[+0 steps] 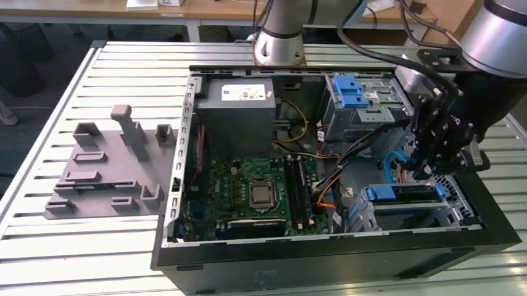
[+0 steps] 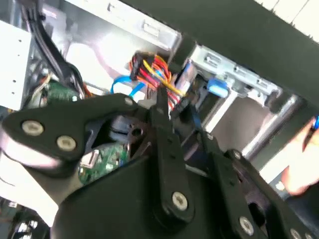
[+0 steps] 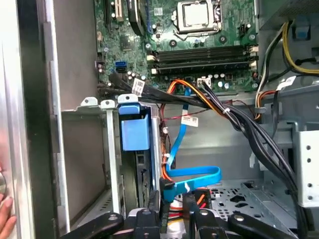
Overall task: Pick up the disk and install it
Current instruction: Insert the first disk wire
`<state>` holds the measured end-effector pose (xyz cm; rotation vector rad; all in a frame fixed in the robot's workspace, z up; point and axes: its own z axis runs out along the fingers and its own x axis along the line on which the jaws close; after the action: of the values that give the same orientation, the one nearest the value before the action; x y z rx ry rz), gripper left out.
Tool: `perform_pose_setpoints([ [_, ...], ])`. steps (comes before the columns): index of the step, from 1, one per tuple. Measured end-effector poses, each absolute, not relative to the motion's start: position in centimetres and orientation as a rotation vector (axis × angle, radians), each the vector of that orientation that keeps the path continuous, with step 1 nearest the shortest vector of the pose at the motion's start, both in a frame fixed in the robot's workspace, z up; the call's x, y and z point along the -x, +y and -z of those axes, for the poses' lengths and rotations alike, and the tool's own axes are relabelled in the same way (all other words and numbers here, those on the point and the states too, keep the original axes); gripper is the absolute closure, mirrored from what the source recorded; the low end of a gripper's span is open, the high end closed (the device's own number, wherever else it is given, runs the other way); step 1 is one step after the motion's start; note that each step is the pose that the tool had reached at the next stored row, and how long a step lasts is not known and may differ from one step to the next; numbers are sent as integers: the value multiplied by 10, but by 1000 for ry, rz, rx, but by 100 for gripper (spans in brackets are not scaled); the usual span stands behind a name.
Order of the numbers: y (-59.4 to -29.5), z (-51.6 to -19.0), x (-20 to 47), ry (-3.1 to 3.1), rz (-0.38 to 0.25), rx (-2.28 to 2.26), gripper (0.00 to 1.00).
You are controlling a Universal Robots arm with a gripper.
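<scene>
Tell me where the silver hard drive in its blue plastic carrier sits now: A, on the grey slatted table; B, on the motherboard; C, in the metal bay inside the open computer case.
C: the silver hard drive in its blue plastic carrier sits slotted in the metal bay below the gripper.

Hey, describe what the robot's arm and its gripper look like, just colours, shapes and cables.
The arm is built of rounded silver-grey segments with black cables running along it. The gripper is matte black, made of jointed metal linkages; the wrist views show flat black links pinned with silver screws.
</scene>
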<state>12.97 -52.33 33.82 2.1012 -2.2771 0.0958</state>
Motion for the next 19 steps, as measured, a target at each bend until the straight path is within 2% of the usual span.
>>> perform_pose_setpoints([
  [19, -523, -347, -130, -2277, -96, -2101, 67],
])
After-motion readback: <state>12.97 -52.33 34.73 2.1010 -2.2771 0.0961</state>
